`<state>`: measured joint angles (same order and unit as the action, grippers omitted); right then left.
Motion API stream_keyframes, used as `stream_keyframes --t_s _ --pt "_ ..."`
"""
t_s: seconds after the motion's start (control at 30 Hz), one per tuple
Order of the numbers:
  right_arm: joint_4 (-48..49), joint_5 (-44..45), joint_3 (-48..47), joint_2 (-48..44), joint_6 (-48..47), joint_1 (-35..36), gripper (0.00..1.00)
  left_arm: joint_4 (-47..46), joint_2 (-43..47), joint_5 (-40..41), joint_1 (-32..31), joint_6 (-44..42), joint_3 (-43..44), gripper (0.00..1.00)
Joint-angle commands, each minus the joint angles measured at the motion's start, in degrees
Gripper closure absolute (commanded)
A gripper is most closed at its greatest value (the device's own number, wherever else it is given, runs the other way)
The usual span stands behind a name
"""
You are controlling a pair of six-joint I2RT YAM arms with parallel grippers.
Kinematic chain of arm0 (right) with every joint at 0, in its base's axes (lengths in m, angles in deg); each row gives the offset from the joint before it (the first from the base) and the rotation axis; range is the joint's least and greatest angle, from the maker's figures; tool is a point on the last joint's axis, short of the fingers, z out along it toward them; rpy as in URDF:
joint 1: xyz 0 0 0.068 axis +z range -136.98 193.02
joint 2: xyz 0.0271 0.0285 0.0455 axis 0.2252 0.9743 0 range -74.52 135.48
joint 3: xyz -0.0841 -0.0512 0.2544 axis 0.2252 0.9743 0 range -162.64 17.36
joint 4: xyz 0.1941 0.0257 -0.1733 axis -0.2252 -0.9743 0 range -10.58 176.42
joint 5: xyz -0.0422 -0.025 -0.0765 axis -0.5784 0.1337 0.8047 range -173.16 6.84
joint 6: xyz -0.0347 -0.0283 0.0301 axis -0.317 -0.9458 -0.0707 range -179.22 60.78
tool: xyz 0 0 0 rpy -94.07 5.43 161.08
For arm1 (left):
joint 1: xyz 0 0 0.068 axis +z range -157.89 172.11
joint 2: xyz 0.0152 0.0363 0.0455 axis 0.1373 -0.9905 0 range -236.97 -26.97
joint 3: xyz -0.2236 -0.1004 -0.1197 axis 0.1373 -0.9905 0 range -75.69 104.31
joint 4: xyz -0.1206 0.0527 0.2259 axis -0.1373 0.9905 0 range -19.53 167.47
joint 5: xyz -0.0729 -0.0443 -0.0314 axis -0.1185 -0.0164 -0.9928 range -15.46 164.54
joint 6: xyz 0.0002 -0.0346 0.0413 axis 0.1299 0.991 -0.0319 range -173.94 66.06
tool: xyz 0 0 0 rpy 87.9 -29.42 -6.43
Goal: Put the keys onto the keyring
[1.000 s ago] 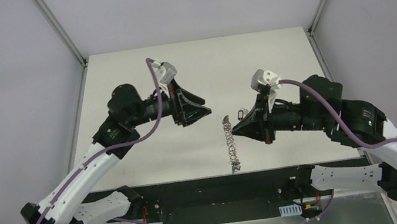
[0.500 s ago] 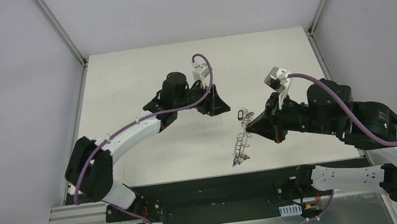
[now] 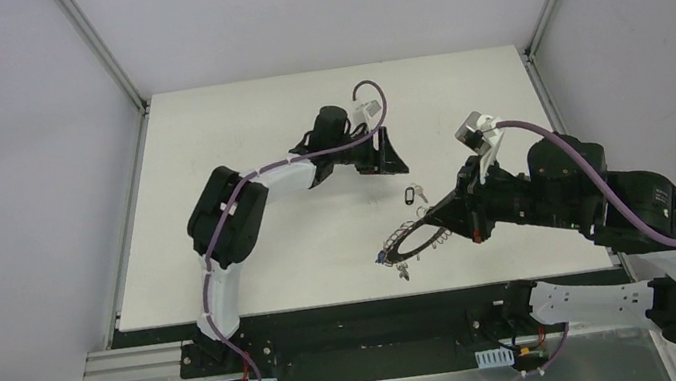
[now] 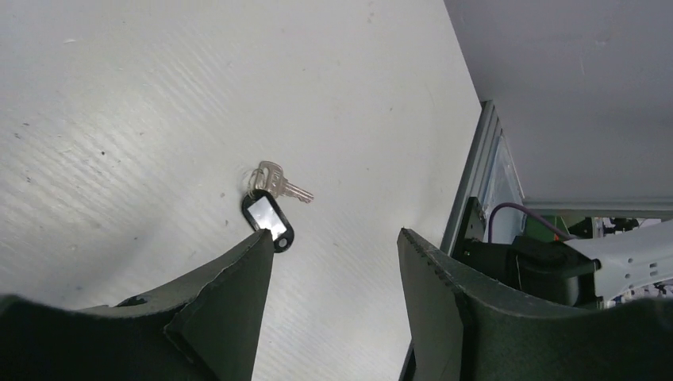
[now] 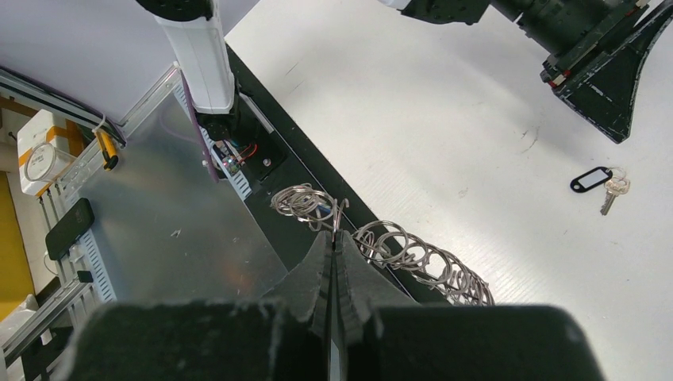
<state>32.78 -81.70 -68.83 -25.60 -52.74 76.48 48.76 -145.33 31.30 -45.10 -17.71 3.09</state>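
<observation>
1. the keyring (image 3: 420, 246) is held up off the white bench (image 3: 252, 254), close to the near edge and a little right of the middle; it is tilted, with its lower end turned toward the near edge.
2. the right gripper (image 3: 441, 217) is clamped on the ring's rim; in the right wrist view its fingers (image 5: 317, 274) are seen pressed together with only the thin metal between them.
3. many small wire loops (image 5: 432, 266) are strung side by side along the rim.
4. at the ring's lower end a small cluster (image 3: 391, 261) of metal bits with a touch of blue is seen; it is too small to be made out.
5. one key (image 4: 279, 184) with a black tag (image 4: 268, 218) is laid flat on the bench, near the middle and a little toward the right edge, apart from the ring.
6. the left gripper (image 4: 333, 254) is spread wide above the bench just on the far-left side of that key; nothing is held between its fingers and the key is not touched.
</observation>
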Motion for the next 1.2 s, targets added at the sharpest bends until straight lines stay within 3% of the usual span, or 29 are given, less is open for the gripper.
stream_keyframes --t_s 0.0,0.3,1.17 --pt "1.88 -0.64 -1.84 -0.45 0.99 0.06 1.00 2.73 -3.33 -2.73 0.29 -0.46 7.31 0.41" --pt "1.89 -0.85 -1.11 -1.02 0.16 0.01 1.00 17.59 -11.29 -0.83 0.13 -4.56 16.87 0.42" --pt "2.54 -3.66 1.36 -2.66 0.18 0.03 1.00 19.60 -18.92 -0.11 -3.70 -6.09 21.55 0.47"
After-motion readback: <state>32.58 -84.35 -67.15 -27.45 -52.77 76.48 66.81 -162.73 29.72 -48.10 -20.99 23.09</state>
